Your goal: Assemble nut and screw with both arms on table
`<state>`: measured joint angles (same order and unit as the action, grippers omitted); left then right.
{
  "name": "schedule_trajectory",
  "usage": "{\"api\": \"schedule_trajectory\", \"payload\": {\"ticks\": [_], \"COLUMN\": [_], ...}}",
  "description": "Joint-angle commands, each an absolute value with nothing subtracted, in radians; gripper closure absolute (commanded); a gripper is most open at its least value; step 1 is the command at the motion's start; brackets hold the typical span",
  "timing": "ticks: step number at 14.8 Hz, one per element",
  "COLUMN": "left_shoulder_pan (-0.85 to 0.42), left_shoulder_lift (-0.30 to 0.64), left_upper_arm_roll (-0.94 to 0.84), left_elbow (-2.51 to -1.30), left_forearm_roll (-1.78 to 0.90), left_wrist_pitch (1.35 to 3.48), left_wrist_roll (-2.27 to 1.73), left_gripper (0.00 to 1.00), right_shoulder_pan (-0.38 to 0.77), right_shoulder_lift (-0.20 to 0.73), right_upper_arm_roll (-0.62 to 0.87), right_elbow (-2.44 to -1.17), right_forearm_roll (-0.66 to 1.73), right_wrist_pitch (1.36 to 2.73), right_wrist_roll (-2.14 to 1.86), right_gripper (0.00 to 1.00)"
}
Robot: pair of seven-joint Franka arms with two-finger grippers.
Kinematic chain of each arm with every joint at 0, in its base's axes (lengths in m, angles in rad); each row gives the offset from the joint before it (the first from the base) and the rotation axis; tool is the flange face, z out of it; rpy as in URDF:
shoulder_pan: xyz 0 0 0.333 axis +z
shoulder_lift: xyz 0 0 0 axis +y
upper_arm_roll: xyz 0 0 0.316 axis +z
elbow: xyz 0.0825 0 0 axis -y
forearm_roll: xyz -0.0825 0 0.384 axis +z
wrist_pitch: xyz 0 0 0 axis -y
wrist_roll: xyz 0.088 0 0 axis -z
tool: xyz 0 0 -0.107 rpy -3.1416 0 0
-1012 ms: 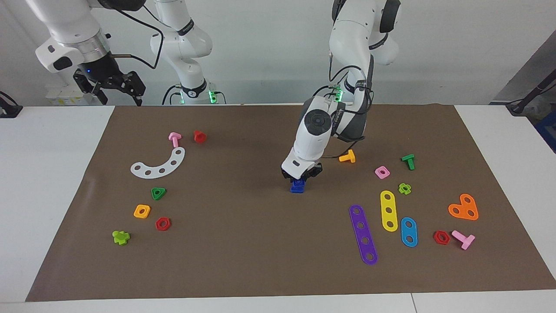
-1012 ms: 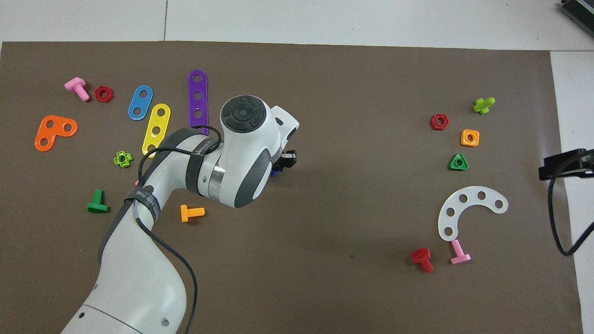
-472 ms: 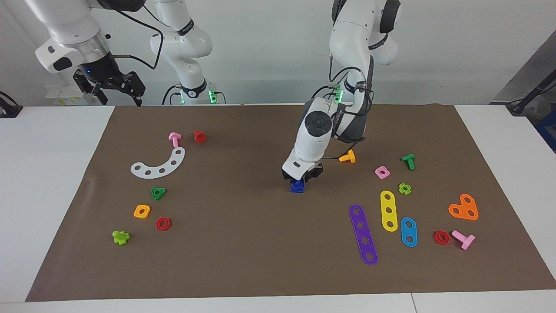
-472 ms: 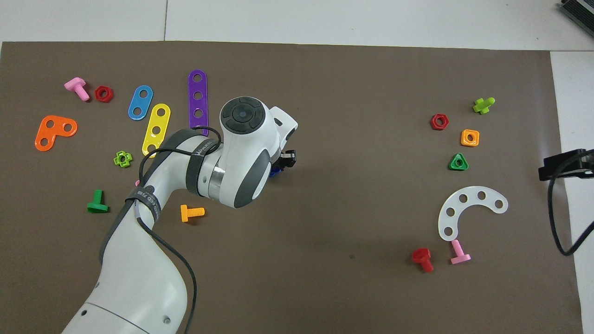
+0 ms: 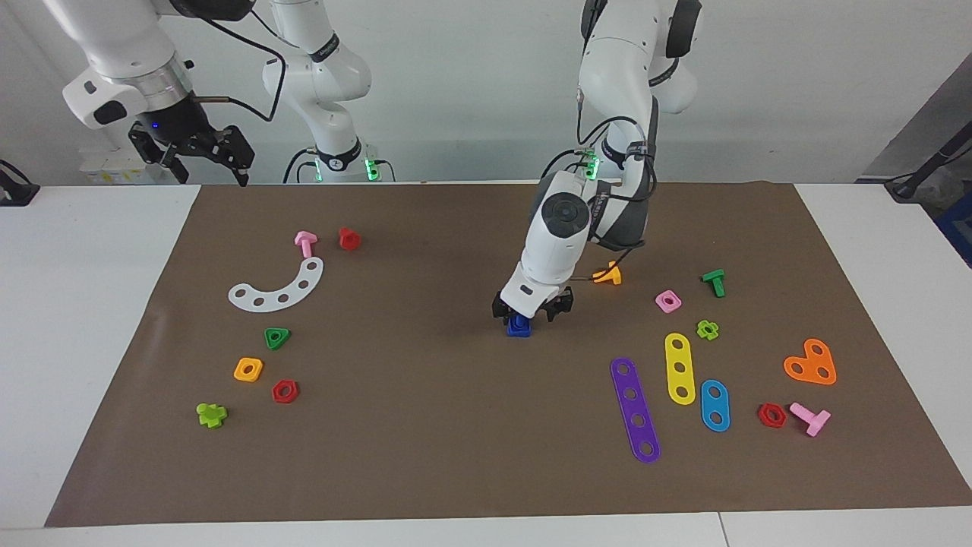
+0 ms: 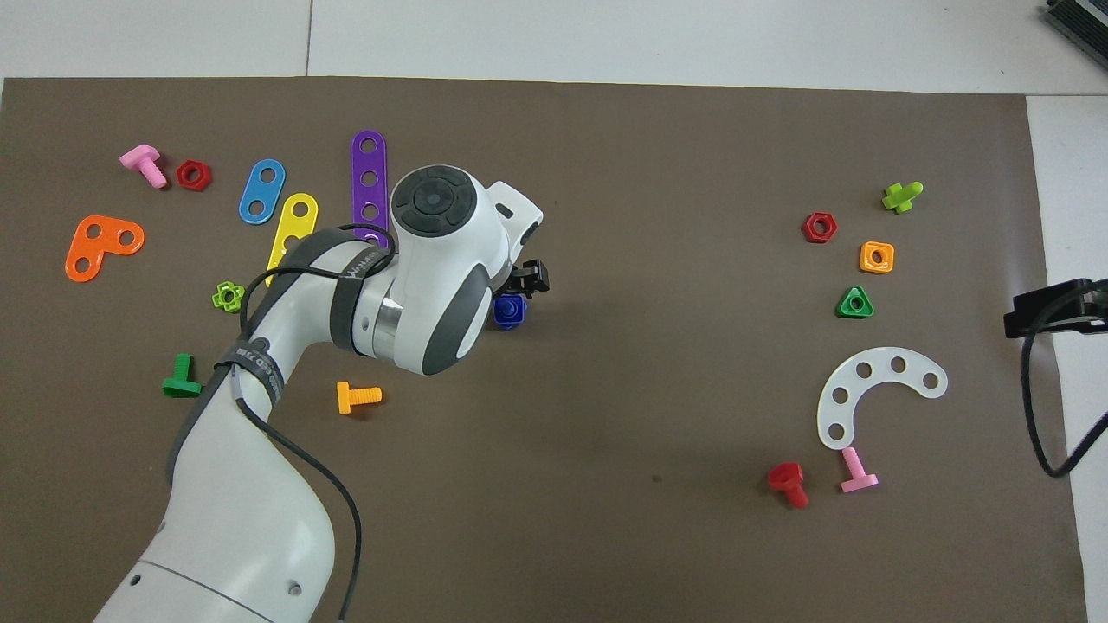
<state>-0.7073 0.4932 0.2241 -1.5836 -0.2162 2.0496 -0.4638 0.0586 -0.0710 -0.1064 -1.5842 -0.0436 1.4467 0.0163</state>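
A blue stack stands on the brown mat (image 5: 425, 425) of the table at its middle: the blue screw (image 5: 519, 321) sits on the blue nut (image 5: 519, 330), and I cannot tell how deep it sits. The stack also shows in the overhead view (image 6: 509, 311). My left gripper (image 5: 531, 309) hangs just above the stack, open and empty, a finger to either side. My right gripper (image 5: 205, 156) waits open and empty, high over the white table edge at the right arm's end.
An orange bolt (image 5: 607, 274), a pink square nut (image 5: 667, 301) and several flat strips (image 5: 635, 409) lie toward the left arm's end. A white arc plate (image 5: 278, 286), a green triangular nut (image 5: 276, 337) and an orange square nut (image 5: 248, 369) lie toward the right arm's end.
My left gripper has opened, let go of the blue stack and risen a little. The stack stays on the mat. The right arm has not moved.
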Motion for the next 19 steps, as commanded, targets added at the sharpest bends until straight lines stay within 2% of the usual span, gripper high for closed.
{"api": "schedule_trajectory", "payload": {"ticks": [1, 3, 8, 11, 13, 19], "left_shoulder_pan": [-0.56, -0.471, -0.214, -0.117, -0.103, -0.124], "left_shoulder_lift": [0.493, 0.428, 0.284, 0.224, 0.181, 0.029], "left_upper_arm_roll": [0.221, 0.224, 0.224, 0.227, 0.232, 0.224], "left_elbow": [-1.476, -1.505, -1.679, -1.709, -1.704, -1.69], "left_forearm_roll": [-0.148, -0.149, -0.146, -0.14, -0.095, 0.006], "left_wrist_pitch": [1.942, 1.933, 1.928, 1.904, 1.84, 1.672], "left_wrist_roll": [-0.384, -0.243, 0.162, 0.29, 0.295, 0.236], "left_gripper": [0.0, 0.0, 0.01, 0.01, 0.01, 0.0], "right_shoulder_pan": [0.049, 0.051, 0.058, 0.058, 0.06, 0.061], "right_shoulder_lift": [-0.094, -0.094, -0.094, -0.094, -0.094, -0.094], "right_upper_arm_roll": [-0.103, -0.103, -0.104, -0.104, -0.104, -0.103], "right_elbow": [-1.608, -1.608, -1.608, -1.612, -1.62, -1.62], "right_forearm_roll": [-0.041, -0.041, 0.002, 0.0, -0.006, -0.009], "right_wrist_pitch": [1.442, 1.442, 1.443, 1.457, 1.515, 1.505], "right_wrist_roll": [0.023, 0.031, 0.038, 0.032, 0.028, 0.031], "right_gripper": [0.0, 0.0, 0.0, 0.0, 0.0, 0.0]}}
